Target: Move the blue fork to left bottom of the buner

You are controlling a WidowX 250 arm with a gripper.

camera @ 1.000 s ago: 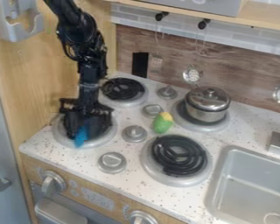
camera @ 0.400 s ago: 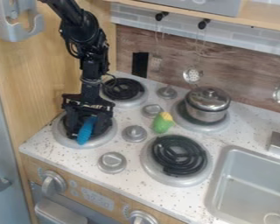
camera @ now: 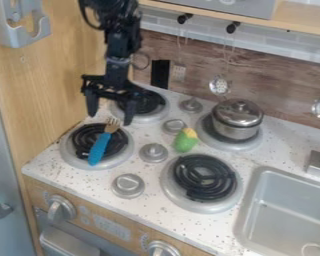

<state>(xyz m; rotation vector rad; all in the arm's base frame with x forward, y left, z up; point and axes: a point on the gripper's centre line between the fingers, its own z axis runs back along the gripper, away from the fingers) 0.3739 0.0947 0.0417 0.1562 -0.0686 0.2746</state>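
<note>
The blue fork lies across the front-left burner, its blue handle pointing down and slightly left toward the front, its metal tines up and to the right near the burner's back rim. Above and behind that burner hangs my gripper, its two fingers spread apart with nothing between them. The fork's tines are just below the gap between the fingertips.
A black coil burner sits behind the gripper. A lidded metal pot stands at the back right, with a green and yellow toy and stove knobs mid-stove. Another burner and a sink lie to the right.
My gripper has risen off the front-left burner and shifted slightly right and back. The fork, earlier mostly covered by the gripper, now lies in full view on the burner.
</note>
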